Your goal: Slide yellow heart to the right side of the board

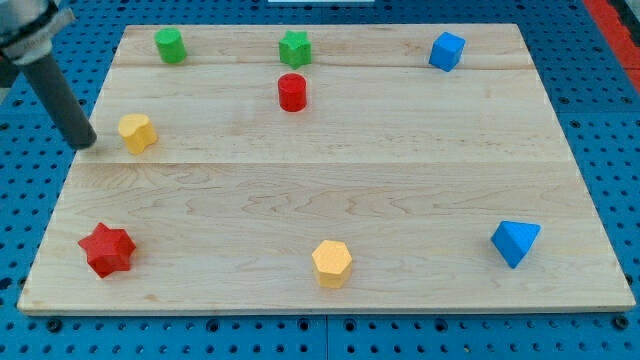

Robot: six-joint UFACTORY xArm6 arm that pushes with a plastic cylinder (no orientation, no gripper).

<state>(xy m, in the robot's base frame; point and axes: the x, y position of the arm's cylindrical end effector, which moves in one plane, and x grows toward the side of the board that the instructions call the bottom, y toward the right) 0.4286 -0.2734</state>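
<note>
Yellow heart near surface left edge, upper half; my tip just to its view's left, gap small, contact unclear; my tool plain rod, no jaws to spread or press; red cylinder to heart's upper right; red star below heart; yellow hexagon to its lower right.
</note>
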